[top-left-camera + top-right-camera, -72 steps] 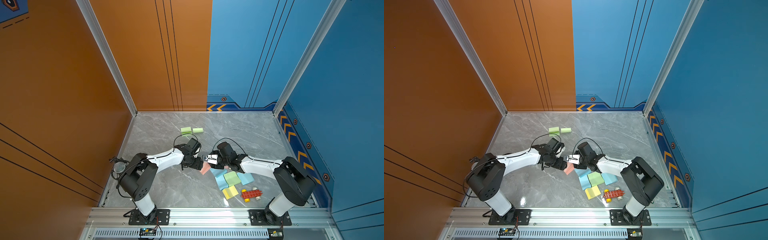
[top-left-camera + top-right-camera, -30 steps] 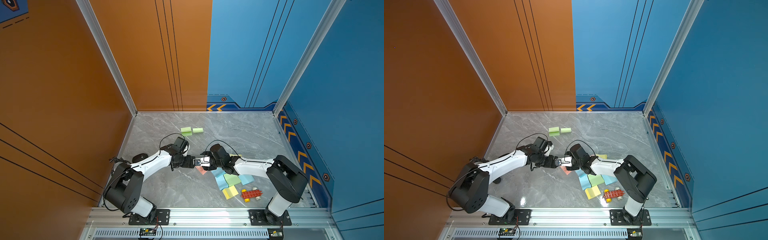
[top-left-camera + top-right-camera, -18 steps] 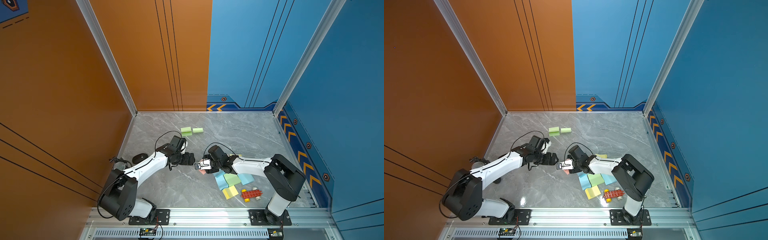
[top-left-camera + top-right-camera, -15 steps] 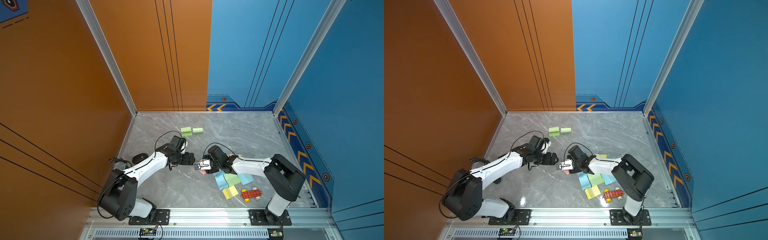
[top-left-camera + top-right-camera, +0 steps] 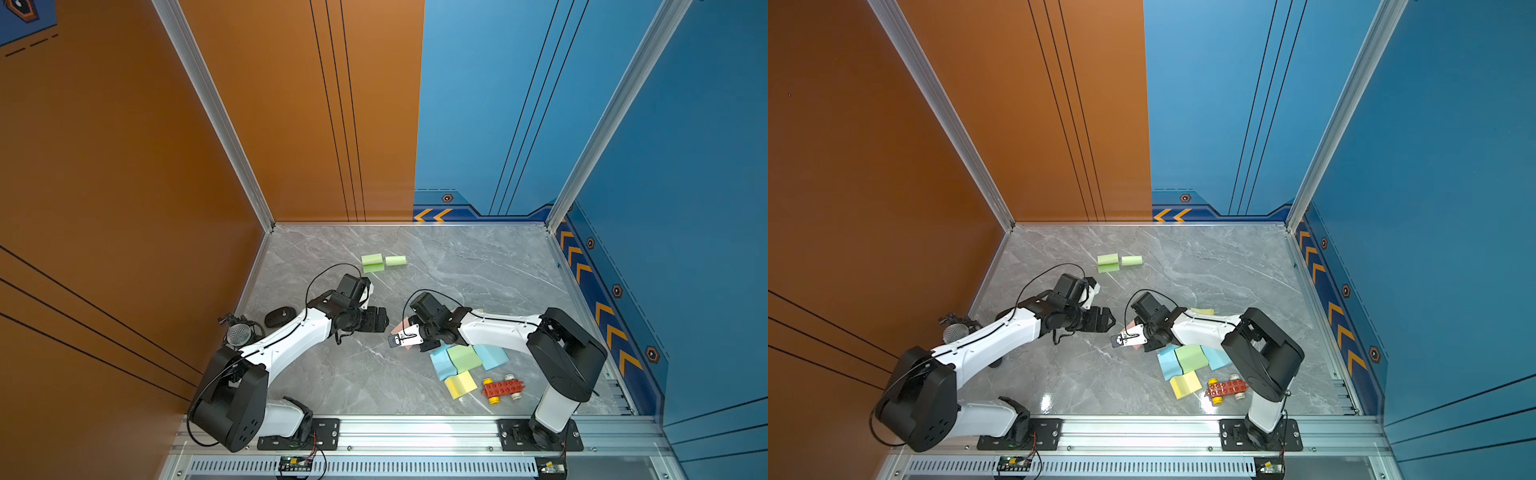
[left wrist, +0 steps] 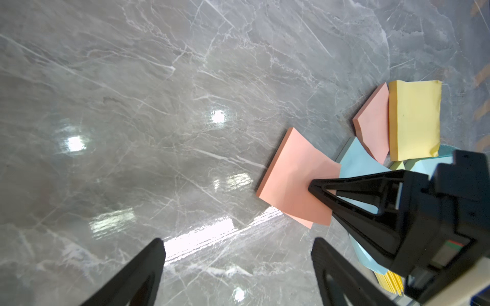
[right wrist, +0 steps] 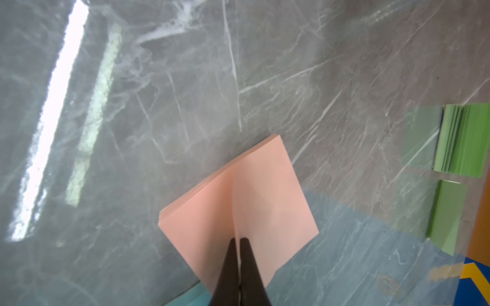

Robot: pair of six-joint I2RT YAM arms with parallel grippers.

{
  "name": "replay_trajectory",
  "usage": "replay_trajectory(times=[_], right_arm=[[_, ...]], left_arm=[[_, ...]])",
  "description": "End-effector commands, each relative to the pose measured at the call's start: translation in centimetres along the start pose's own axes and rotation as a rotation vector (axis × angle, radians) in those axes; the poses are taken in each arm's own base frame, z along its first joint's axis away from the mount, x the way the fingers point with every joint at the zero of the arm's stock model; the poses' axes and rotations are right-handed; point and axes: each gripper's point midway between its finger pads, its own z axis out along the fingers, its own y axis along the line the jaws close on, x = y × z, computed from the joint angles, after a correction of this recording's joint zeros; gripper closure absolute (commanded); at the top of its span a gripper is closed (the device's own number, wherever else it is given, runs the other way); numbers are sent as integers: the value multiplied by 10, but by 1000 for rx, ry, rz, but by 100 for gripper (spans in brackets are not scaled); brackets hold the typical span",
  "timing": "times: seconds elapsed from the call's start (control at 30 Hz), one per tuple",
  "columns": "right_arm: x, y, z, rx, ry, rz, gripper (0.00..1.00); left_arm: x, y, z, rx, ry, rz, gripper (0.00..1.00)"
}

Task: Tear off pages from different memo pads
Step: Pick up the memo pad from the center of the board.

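A pink memo pad (image 7: 206,209) lies on the grey marble floor at the left end of a cluster of memo pads (image 5: 463,357). My right gripper (image 7: 238,241) is shut on its top pink page (image 7: 270,201), which is pinched up into a raised fold while its far edge stays stuck to the pad. In the left wrist view the same pad (image 6: 289,172) shows with the right gripper's tip (image 6: 311,188) on it. My left gripper (image 6: 238,242) hangs open and empty over bare floor, a short way left of the pad. Both top views show the left gripper (image 5: 384,322) (image 5: 1111,322) facing the right gripper (image 5: 401,337) (image 5: 1127,337).
Blue (image 5: 440,361), green and yellow (image 5: 461,384) pads crowd under the right arm, with a red toy car (image 5: 500,388) beside them. A second pink pad (image 6: 371,124) and a yellow one (image 6: 413,119) lie behind. Two green pads (image 5: 372,262) sit farther back. A microphone (image 5: 239,332) stands at the left wall.
The right gripper's jaws have closed on the pink pad's top sheet. Before that the left gripper drew back to the left, off the pad, and rose.
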Motion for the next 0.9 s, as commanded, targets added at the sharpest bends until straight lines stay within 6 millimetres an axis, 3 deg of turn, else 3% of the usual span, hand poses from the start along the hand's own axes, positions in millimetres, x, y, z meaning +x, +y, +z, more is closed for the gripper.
replay_trajectory(times=[0.0, 0.17, 0.3, 0.6, 0.77, 0.87], right_arm=[[-7, -16, -19, 27, -26, 59, 100], [-18, -50, -51, 128, -134, 190, 100], [-30, -64, -80, 159, -240, 272, 100], [-56, -69, -132, 220, -418, 354, 100], [-66, -62, -159, 232, -506, 342, 100], [-67, -55, -164, 236, -513, 322, 100]], left_arm=[[8, -2, -7, -12, -23, 28, 11], [20, -10, -28, -58, -128, 142, 8], [23, -18, -42, -46, -209, 177, 4], [12, -54, -78, 108, -338, 182, 1], [14, -73, -82, 169, -324, 209, 3], [14, -83, -83, 190, -318, 215, 3]])
